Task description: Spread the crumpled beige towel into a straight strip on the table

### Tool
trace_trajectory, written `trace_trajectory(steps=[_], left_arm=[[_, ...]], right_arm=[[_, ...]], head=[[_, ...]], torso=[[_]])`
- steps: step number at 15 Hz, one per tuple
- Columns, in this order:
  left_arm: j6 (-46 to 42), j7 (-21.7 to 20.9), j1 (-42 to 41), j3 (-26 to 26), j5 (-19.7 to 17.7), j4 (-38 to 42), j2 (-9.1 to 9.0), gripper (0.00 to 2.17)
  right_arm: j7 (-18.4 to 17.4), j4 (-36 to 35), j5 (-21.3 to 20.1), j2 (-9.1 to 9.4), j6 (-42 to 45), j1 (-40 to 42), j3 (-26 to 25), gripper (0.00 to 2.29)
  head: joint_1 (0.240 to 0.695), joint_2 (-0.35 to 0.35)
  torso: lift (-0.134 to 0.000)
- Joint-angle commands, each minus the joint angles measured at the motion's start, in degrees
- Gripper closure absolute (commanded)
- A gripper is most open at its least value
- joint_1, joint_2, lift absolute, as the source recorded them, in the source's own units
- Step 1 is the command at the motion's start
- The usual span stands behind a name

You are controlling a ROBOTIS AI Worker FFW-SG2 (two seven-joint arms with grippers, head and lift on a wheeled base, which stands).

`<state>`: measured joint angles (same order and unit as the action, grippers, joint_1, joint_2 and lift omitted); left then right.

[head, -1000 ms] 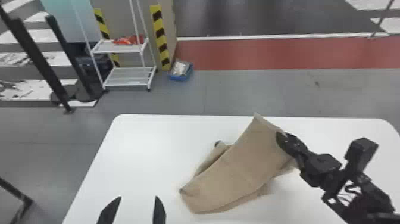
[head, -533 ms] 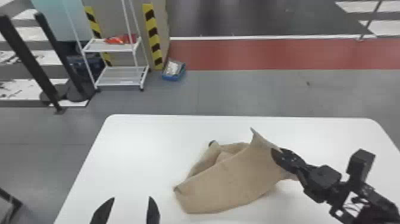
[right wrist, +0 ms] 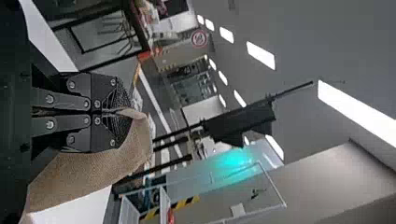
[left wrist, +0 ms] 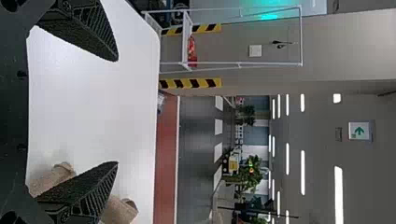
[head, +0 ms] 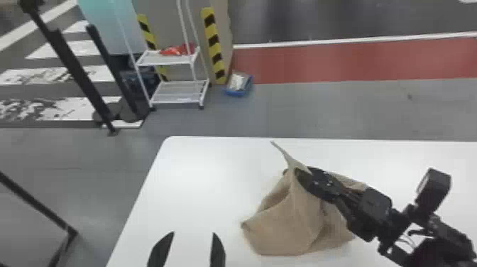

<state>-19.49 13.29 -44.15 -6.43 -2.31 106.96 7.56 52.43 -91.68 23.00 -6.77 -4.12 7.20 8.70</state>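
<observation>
At the near left of the table, my left gripper (head: 191, 248) stands open with nothing between its fingers, left of the towel. My right gripper (head: 303, 177) is shut on the upper part of the beige towel (head: 284, 223), which hangs in folds from it down toward the table, a thin corner sticking up beyond the fingertips. In the left wrist view my left gripper (left wrist: 116, 112) is wide open, with bits of the towel (left wrist: 119, 210) behind its lower finger. The right wrist view has my right gripper (right wrist: 123, 112) pinching the towel (right wrist: 93, 172), which drapes away from the fingertips.
The white table (head: 191, 184) has bare surface left of the towel. On the floor beyond stand a white shelf rack (head: 181, 92) with a red item, a blue box (head: 239, 85) and dark posts (head: 71, 67).
My right gripper has moved left with the towel in it, and the towel has bunched into steeper folds. The head view has shifted; my left gripper stays open.
</observation>
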Motion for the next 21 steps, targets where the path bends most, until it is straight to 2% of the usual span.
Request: trace_trajectory(steps=[1,2,3,4,5,7,11,15,17,18,20,21], left_arm=[[-0.6,0.0,-0.2,0.1,-0.1,0.0,0.00,0.09],[-0.6,0.0,-0.2,0.2,-0.1,0.0,0.00,0.09],[-0.6,0.0,-0.2,0.5,-0.1,-0.1,0.00,0.09],[-0.6,0.0,-0.2,0.5,-0.1,-0.2,-0.09,0.09],[-0.6,0.0,-0.2,0.5,-0.1,-0.2,0.00,0.09],[-0.6,0.0,-0.1,0.5,-0.1,-0.2,0.00,0.09],[-0.6,-0.1,-0.1,0.5,-0.1,-0.2,0.00,0.09],[-0.2,-1.0,0.3,0.5,-0.3,-0.4,-0.09,0.09],[1.0,-2.7,0.6,0.5,0.6,-0.4,0.00,0.14],[0.8,-6.2,0.5,0.5,1.7,-0.4,0.09,0.15],[0.8,-10.2,0.4,0.5,2.2,-0.4,0.09,0.15],[0.8,-12.6,0.5,0.5,2.5,-0.4,0.00,0.17]], right_arm=[[-1.8,4.3,-3.5,0.36,0.1,-4.3,8.6,1.38],[-3.0,7.9,-6.7,1.15,0.5,-6.4,11.6,1.31],[-3.1,11.3,-8.6,2.03,0.3,-7.6,13.6,0.67],[-3.1,12.4,-10.2,2.11,0.3,-8.0,15.2,0.15],[-2.9,12.4,-11.8,1.85,0.3,-7.9,17.1,0.00],[-2.4,11.5,-11.5,1.76,0.5,-6.9,16.1,0.01],[-2.2,5.6,-11.8,0.71,-0.2,-3.0,7.9,0.05],[-1.5,6.7,-16.5,-0.35,0.3,-1.1,-2.5,0.18],[-0.7,8.4,-16.5,-1.58,2.8,0.2,-5.1,0.19],[-0.4,9.7,-16.5,-2.28,5.4,1.0,-6.0,0.19],[0.0,14.0,-16.4,-2.28,10.3,1.3,-9.4,0.19],[0.0,16.3,-16.4,-2.28,12.4,1.2,-11.3,0.19]], head=[[0.695,0.299],[0.695,0.338],[0.695,0.350],[0.695,0.350],[0.695,0.350],[0.695,0.350],[0.695,0.350],[0.695,0.350],[0.695,0.286],[0.695,0.263],[0.695,0.208],[0.695,0.146]], torso=[[0.000],[0.000],[0.000],[0.000],[0.000],[0.000],[0.000],[0.000],[0.000],[0.000],[0.000],[0.000]])
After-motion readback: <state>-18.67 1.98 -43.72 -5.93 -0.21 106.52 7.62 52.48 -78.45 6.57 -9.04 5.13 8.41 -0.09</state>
